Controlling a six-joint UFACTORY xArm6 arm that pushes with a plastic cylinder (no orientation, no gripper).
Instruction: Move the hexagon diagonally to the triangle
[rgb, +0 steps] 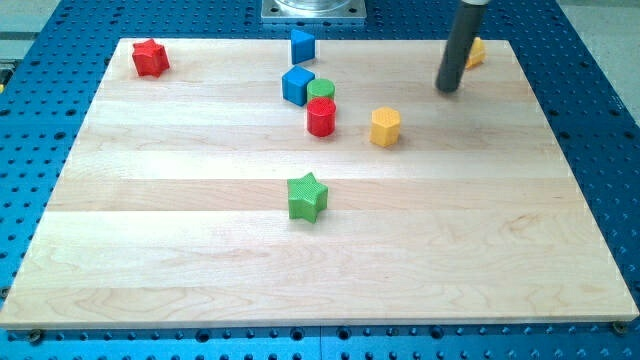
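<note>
The yellow hexagon (385, 127) stands right of the board's middle, in its upper half. My tip (448, 89) rests on the board up and to the right of the hexagon, well apart from it. A small blue block (302, 45) that looks like a triangle stands at the top centre. A yellow block (475, 52) sits at the top right, partly hidden behind the rod, so I cannot tell its shape.
A blue cube (297, 85), a green cylinder (321, 91) and a red cylinder (321, 117) cluster left of the hexagon. A green star (308, 196) lies near the middle. A red star (150, 58) sits at the top left. The wooden board (180, 250) lies on a blue perforated table.
</note>
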